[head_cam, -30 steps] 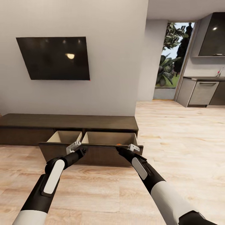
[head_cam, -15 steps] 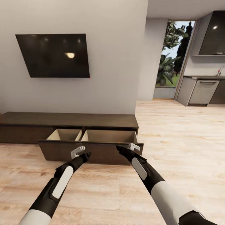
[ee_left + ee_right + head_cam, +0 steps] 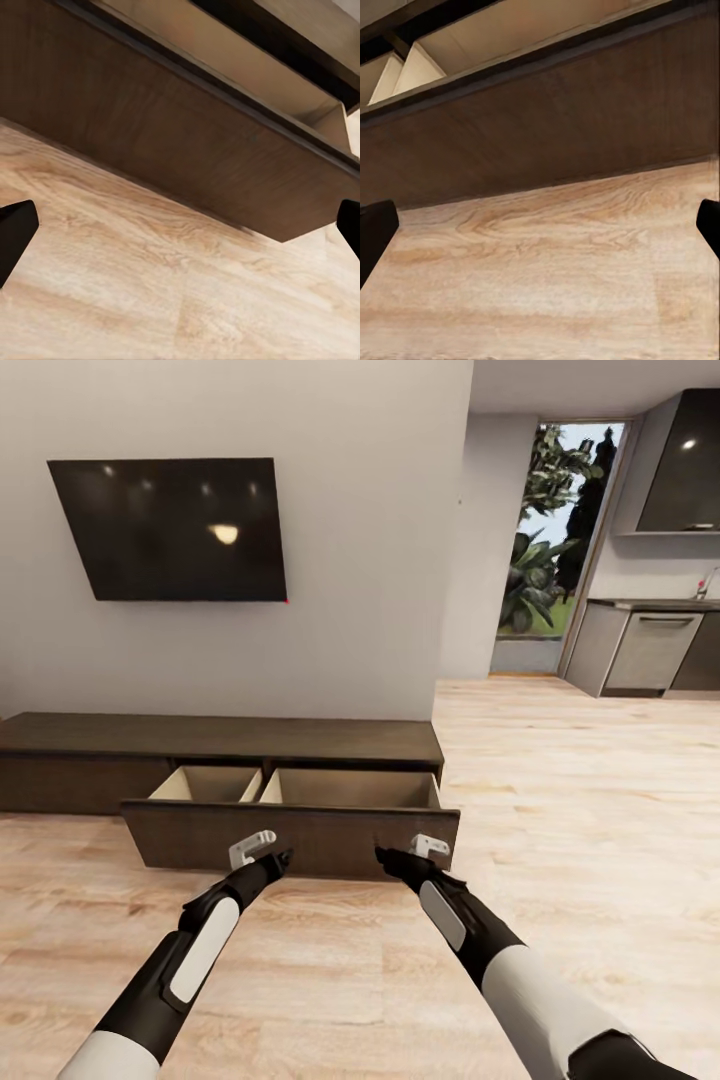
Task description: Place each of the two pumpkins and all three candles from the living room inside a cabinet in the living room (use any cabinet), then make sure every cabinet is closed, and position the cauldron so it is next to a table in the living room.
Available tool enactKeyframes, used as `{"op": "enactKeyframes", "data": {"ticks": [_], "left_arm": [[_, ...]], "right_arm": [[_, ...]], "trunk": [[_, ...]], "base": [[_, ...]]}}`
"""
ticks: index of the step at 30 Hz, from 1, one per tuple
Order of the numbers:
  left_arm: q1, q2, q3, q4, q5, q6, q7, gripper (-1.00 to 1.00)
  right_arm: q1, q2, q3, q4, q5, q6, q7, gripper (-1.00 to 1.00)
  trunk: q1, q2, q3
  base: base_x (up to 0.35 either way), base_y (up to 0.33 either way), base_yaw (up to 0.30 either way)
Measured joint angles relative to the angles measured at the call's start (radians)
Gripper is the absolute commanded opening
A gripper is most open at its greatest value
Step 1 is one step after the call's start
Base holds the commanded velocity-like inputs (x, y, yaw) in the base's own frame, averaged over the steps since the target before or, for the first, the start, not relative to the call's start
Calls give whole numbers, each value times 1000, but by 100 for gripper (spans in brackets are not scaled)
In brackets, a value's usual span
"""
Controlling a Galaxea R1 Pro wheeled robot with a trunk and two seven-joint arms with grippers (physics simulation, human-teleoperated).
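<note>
The cabinet (image 3: 220, 738) is a long, low dark brown unit against the wall under the TV. Its wide drawer front (image 3: 330, 840) is pulled out toward me, and the pale interior (image 3: 350, 788) shows two compartments. No pumpkins, candles or cauldron are in view. My left gripper (image 3: 268, 857) hovers just in front of the drawer front, left of its middle, open and holding nothing. My right gripper (image 3: 398, 855) is level with it near the drawer's right end, also open. Both wrist views look down at the dark drawer front (image 3: 172, 142) (image 3: 555, 127) over the floor, with the fingertips (image 3: 15, 232) (image 3: 375, 232) spread wide.
A black TV (image 3: 170, 528) hangs on the wall above the cabinet. Light wooden floor (image 3: 560, 810) stretches right toward a glass doorway (image 3: 555, 540) and grey kitchen units (image 3: 650, 650).
Both grippers have drawn back and down from the drawer's top edge to in front of its face. A speck of orange by the right gripper a second ago is gone from sight. The view shifted slightly.
</note>
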Motion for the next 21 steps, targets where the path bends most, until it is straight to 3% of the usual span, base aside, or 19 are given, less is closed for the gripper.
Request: {"op": "enactKeyframes", "data": {"ticks": [4,8,9,12,14,17,21], "left_arm": [[0,13,0,0,0,-1,0,100],[0,21,0,1,-12,-8,1,100],[0,19,0,2,-40,-16,2,100],[0,11,6,8,-184,-53,4,100],[0,-2,9,12,-258,-69,4,100],[0,-20,7,31,-307,-77,4,100],[0,-25,3,43,-325,-80,4,100]], "right_arm": [[0,0,2,31,15,-29,-2,100],[0,1,2,38,73,-60,-4,100],[0,2,2,39,81,-68,-5,100],[0,4,2,57,92,-93,-6,100],[0,4,2,94,95,-116,-5,100],[0,5,2,156,100,-151,-5,100],[0,6,5,188,129,-164,-6,100]], "trunk": [[15,-28,-13],[31,-56,-25],[34,-63,-28],[46,-84,-38],[54,-98,-44],[65,-119,-53],[81,-147,-66]], "base": [[0,0,0],[0,0,0],[0,0,0],[0,0,0],[0,0,0],[0,0,0],[0,0,0]]}}
